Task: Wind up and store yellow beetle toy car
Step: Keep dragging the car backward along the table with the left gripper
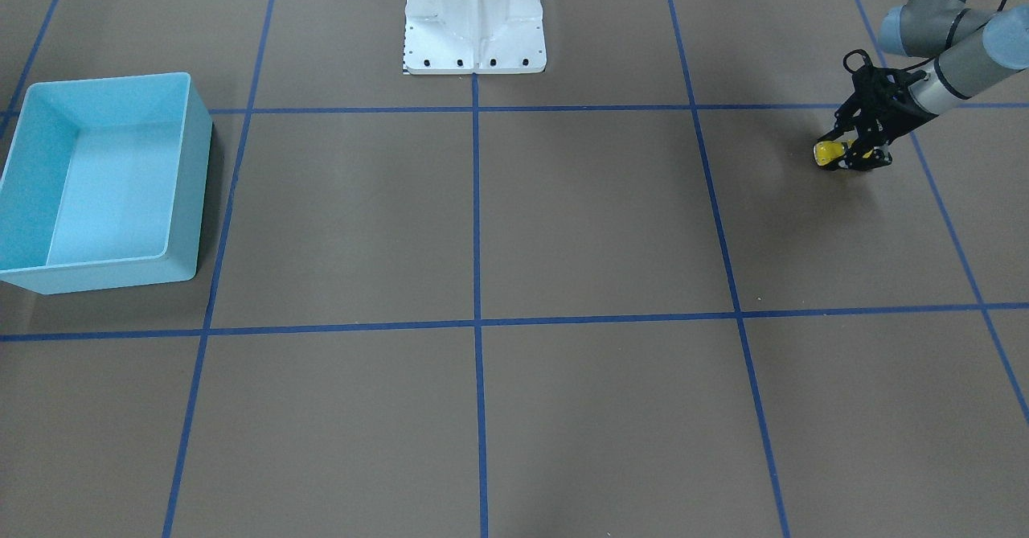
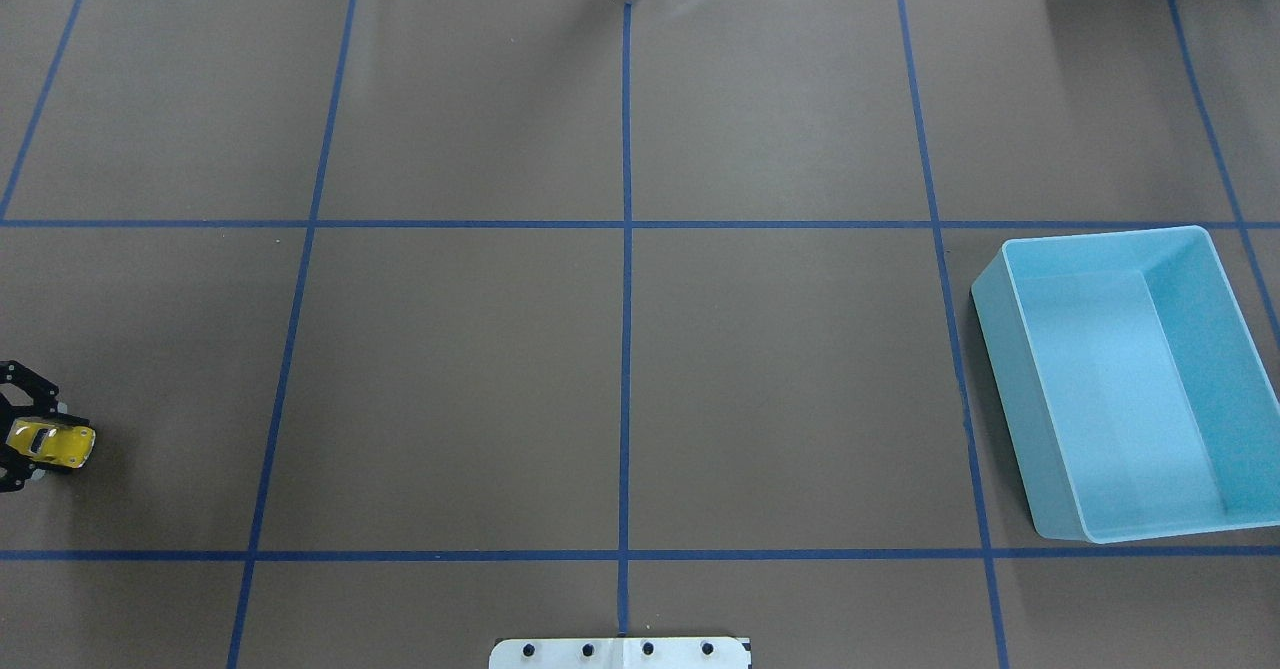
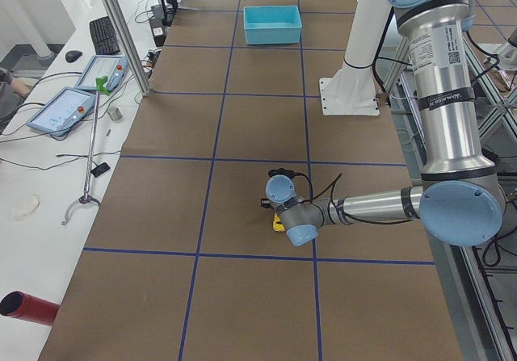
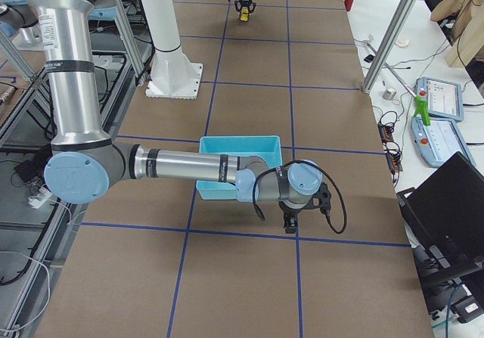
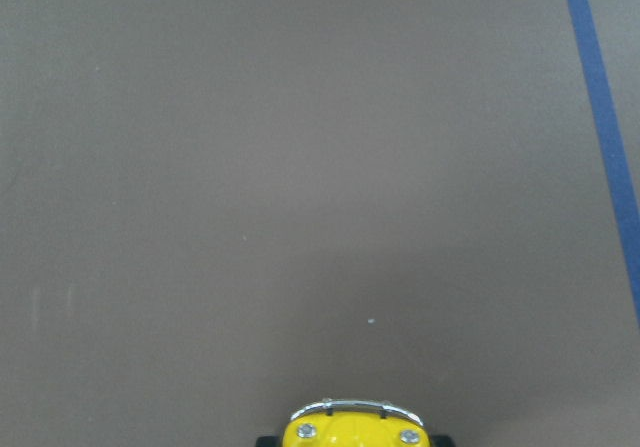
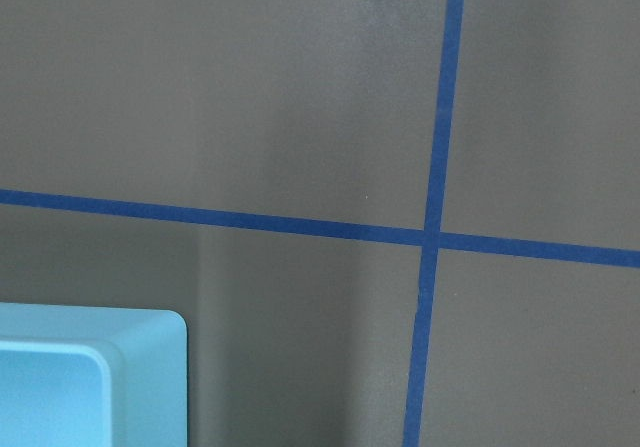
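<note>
Beetle car (image 2: 52, 444) — one; bin (image 2: 1100, 399) — one.

A brown paper-covered table (image 2: 450, 379), taped into a grid of squares, has a white metal robot base plate (image 2: 620, 652) at the middle of its robot-side edge. A tiny yellow beetle toy car (image 2: 55, 444) is far out toward the robot's left end and an open light blue plastic bin (image 2: 1028, 419) far out toward the right end, the two well apart. The car is clasped between the fingers of the black left gripper (image 1: 850, 152) inside one grid square, while the black right gripper (image 4: 290, 227) hangs over the table just off a corner of the bin, on the side toward the table's right end.
</note>
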### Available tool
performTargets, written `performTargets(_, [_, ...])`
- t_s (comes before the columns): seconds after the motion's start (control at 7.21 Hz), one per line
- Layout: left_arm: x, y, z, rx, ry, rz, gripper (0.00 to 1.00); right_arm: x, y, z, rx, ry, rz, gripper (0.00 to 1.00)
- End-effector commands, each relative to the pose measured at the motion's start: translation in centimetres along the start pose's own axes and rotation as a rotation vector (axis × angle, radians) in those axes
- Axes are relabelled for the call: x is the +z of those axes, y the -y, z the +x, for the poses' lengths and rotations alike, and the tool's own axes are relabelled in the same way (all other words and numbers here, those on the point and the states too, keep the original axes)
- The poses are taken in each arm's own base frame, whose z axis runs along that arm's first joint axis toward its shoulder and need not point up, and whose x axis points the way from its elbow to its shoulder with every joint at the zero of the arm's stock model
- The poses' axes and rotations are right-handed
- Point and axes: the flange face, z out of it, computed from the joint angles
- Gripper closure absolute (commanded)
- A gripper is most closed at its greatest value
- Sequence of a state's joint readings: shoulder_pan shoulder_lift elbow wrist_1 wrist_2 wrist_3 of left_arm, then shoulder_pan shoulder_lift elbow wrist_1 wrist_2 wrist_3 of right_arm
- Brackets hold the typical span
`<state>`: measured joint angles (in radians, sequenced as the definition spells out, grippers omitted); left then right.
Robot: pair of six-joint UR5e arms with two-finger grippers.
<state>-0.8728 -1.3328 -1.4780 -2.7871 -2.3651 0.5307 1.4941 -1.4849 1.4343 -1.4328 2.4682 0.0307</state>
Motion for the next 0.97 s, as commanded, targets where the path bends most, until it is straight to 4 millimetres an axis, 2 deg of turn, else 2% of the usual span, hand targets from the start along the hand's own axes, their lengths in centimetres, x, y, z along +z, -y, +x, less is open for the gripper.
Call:
performTargets(0.0, [-0.2, -0.2, -0.1, -0.004, 0.003, 0.003, 1.00, 0.0, 0.0, 0.0, 0.000, 0.000, 0.000, 0.00])
performTargets(0.28, [-0.3, -0.4, -0.1, -0.008, 0.006, 0.002, 1.00, 0.0, 0.0, 0.0, 0.000, -0.001, 0.000, 0.00])
performTargets(0.42, [-0.5, -0.5, -0.2, -0.012, 0.012, 0.002, 0.78, 0.0, 0.0, 0.1, 0.001, -0.002, -0.001, 0.00])
performTargets(0.56, [-0.7, -0.8, -0.1, -0.020, 0.001, 0.007, 0.02, 0.0, 0.0, 0.1, 0.001, 0.000, -0.001, 0.00])
performTargets(0.83, [-1.2, -1.3, -0.2, -0.033, -0.001, 0.013, 0.00, 0.0, 0.0, 0.1, 0.001, -0.002, -0.001, 0.00])
